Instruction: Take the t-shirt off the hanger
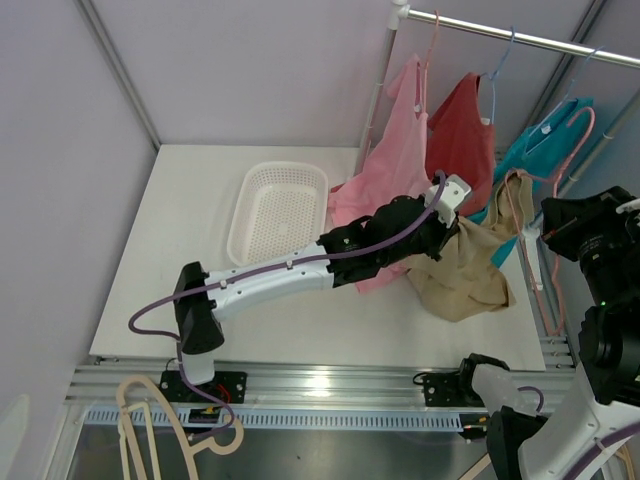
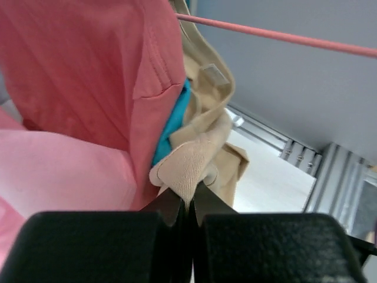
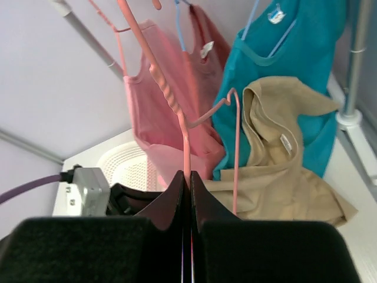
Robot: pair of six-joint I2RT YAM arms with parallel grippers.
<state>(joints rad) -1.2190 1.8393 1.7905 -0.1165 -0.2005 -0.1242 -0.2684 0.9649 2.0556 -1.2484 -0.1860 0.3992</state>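
Holding shirt and hanger with both grippers

A white basket (image 1: 277,210) sits at the left. The left gripper (image 2: 187,199) has its jaws pressed together on a fold of the beige t-shirt (image 1: 465,270), which hangs crumpled in the air further right, collar beside the pink hanger (image 3: 165,91). The right gripper (image 3: 188,178) is closed fully on that hanger's wire.

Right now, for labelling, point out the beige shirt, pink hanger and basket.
beige shirt (image 1: 465,280), top view, crumpled body
pink hanger (image 3: 166,94), right wrist view, ribbed arm
basket (image 1: 285,165), top view, far rim
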